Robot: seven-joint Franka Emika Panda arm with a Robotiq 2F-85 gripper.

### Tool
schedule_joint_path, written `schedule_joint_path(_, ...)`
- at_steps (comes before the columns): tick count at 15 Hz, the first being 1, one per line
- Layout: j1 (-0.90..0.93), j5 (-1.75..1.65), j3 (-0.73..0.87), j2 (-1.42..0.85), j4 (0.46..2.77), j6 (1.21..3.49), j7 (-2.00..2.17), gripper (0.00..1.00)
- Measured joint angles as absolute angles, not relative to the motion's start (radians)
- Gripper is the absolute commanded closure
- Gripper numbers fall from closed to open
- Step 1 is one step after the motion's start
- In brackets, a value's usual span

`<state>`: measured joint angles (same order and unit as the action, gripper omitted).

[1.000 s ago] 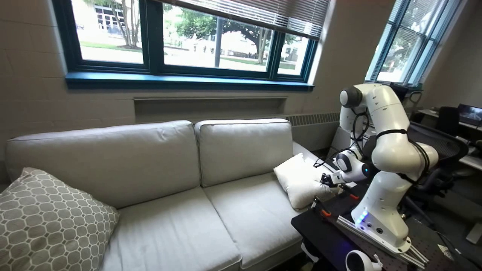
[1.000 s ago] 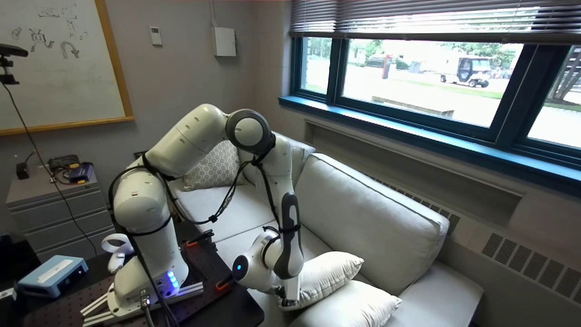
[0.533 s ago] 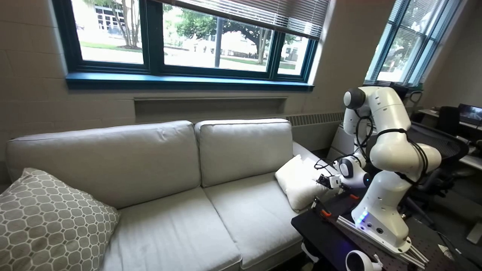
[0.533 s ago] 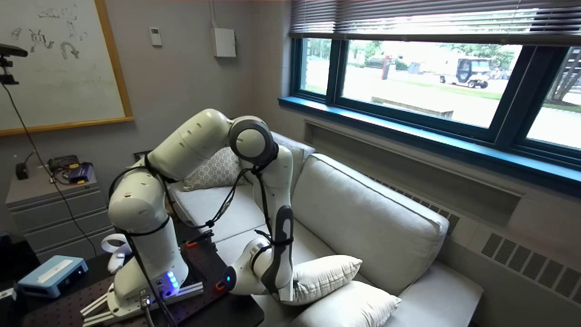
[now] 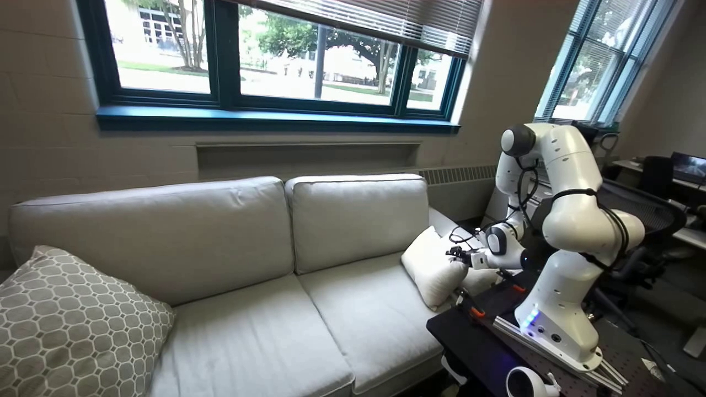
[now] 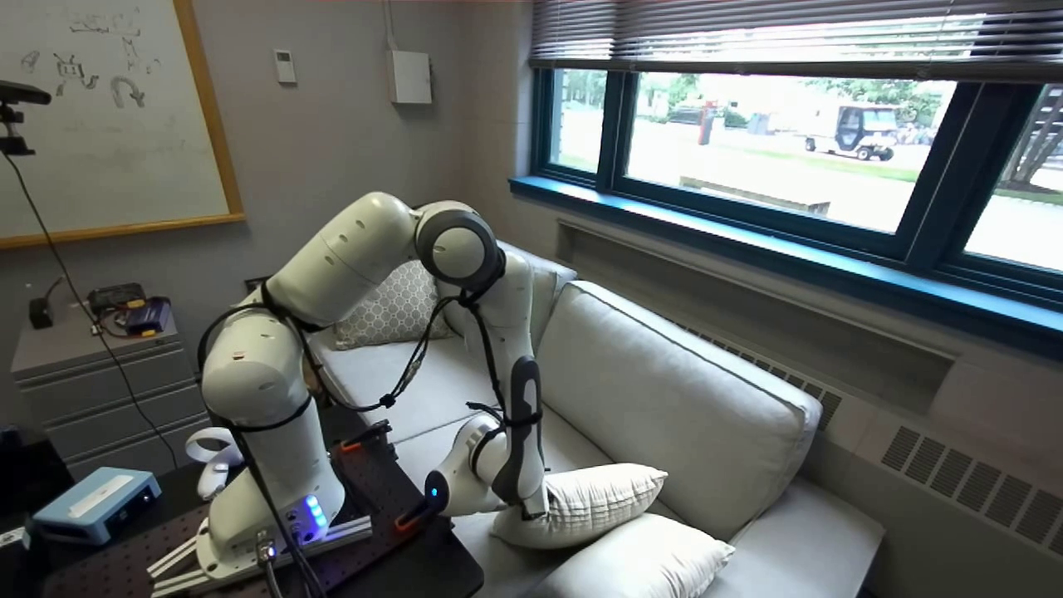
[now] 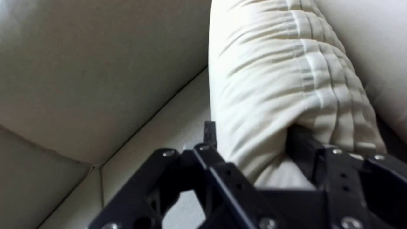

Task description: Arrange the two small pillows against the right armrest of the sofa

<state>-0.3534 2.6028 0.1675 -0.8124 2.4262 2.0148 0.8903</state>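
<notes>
Left to right in an exterior view: whiteboard (image 6: pixel 108 166) with a doodled robot (image 6: pixel 73 70), the scribbles around it too faint to read; grey cabinet (image 6: pixel 100 386) with gadgets (image 6: pixel 133 309) on top; blue box (image 6: pixel 112 512) with a white label (image 6: pixel 101 495) too small to make out; white controller (image 6: pixel 214 473); then the arm (image 6: pixel 266 370), standing on the black worktop (image 6: pixel 432 573) and blocking part of a patterned pillow (image 6: pixel 399 307); next, the creased white pillow (image 6: pixel 602 502) is tilted on the sofa (image 6: pixel 689 407), and the other white pillow (image 6: pixel 639 561) lies between it and the right armrest (image 6: pixel 818 544), can't tell if it touches.

Wrist view gets what both exterior views are too far off to show; the gripper (image 7: pixel 252 135) has its fingers apart with a chunk of the creased white pillow between them, one sunk into the cloth; honestly can't tell if it's squeezing or just straddling.

Far right in an exterior view, past the arm, there's an office chair (image 5: pixel 653 207) and a monitor (image 5: pixel 689 166); the wrist view has neither.
</notes>
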Motion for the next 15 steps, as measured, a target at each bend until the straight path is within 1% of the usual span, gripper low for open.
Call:
schedule_joint_path(1, -0.354, 2.603, 0.161, -0.787, 2.427, 2.049, 0.866, 0.02)
schedule_joint_path(2, -0.362, 2.603, 0.153, -0.754, 2.427, 2.091, 0.837, 0.00)
schedule_joint_path(5, -0.411, 2.603, 0.127, -0.638, 2.429, 2.213, 0.735, 0.00)
schedule_joint_path(7, -0.416, 2.602, 0.123, -0.560, 2.433, 2.254, 0.680, 0.00)
schedule_joint_path(9, -0.363, 2.599, 0.111, -0.500, 2.437, 2.260, 0.657, 0.00)
schedule_joint_path(11, -0.285, 2.599, 0.063, -0.471, 2.425, 2.260, 0.662, 0.00)
schedule_joint_path(15, -0.139, 2.563, -0.044, -0.477, 2.327, 2.270, 0.715, 0.00)
